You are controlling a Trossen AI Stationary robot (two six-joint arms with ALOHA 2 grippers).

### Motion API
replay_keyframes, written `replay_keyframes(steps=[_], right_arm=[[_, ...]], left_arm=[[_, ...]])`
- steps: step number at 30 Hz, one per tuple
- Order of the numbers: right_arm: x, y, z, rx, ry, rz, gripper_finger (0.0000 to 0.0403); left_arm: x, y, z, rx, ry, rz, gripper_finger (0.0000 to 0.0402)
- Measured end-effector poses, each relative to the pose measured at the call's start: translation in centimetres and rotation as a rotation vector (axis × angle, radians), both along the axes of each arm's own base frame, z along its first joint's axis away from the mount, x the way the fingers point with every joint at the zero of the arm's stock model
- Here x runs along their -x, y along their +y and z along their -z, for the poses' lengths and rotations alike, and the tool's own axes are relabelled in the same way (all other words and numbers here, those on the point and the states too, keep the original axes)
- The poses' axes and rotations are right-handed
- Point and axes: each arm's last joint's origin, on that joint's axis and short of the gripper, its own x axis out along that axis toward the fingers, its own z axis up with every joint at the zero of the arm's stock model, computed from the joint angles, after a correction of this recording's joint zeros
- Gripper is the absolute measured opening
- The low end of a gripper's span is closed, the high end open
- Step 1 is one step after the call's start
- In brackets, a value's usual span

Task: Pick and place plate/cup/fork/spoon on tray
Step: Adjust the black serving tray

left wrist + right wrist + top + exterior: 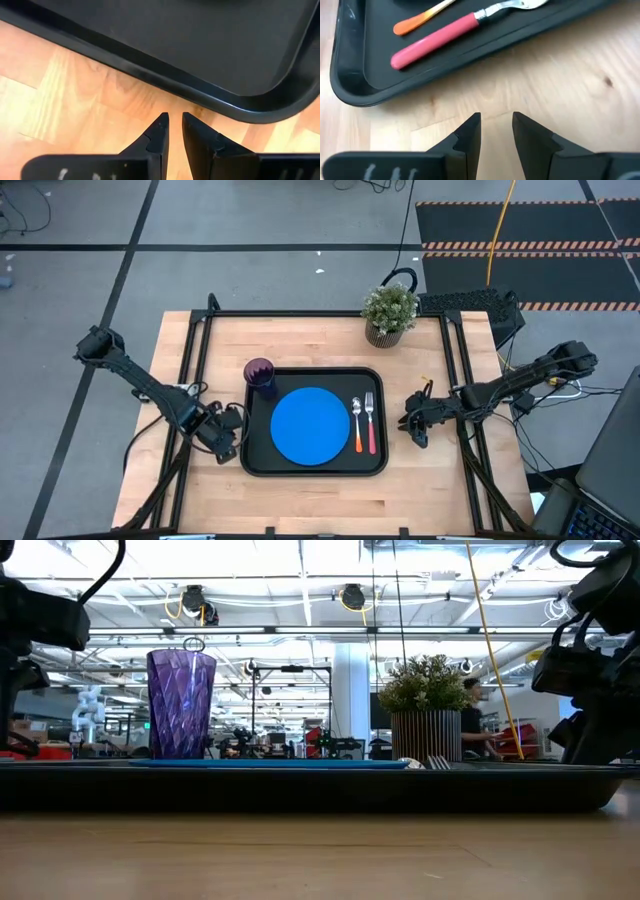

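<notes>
The black tray (380, 465) lies at the table's middle. The blue plate (310, 426) lies flat in it. The purple cup (261, 376) stands upright in the tray's far left corner and also shows in the low view (181, 703). The orange-handled spoon (357, 425) and the red-handled fork (371, 425) lie side by side on the tray floor, right of the plate. My left gripper (175, 120) hovers over the wood just off the tray's near left corner (260, 107), empty, its fingers a narrow gap apart. My right gripper (496, 120) is right of the tray, slightly open and empty, near the fork's handle (435, 40).
A potted green plant (390, 310) stands at the table's far edge, right of centre. Bare wood shows on the left of the tray (200, 360), on the right (430, 470) and along the near edge. Black frame rails run along both table sides.
</notes>
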Motion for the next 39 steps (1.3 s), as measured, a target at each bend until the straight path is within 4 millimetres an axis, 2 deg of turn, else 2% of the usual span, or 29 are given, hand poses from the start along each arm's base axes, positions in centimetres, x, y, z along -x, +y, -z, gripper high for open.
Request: replay_keyframes(steps=[18,25,29,39], right_arm=[[0.9,-0.3,-1.2,-0.051,-0.069,0.025,0.0107],[1.0,-0.2,-1.6,-0.076,-0.098,0.008,0.0107],[1.0,-0.2,-1.6,-0.077,-0.1,0.008,0.0107],[1.0,-0.2,-1.7,-0.081,-0.1,0.012,0.0107]], left_arm=[[-0.2,0.9,0.1,-0.026,0.02,-0.048,0.0055],[0.7,1.8,2.3,-0.02,0.093,-0.031,0.0055],[0.8,1.9,3.5,-0.031,0.035,0.026,0.0055],[0.8,1.9,4.0,-0.07,-0.014,0.077,0.0055]])
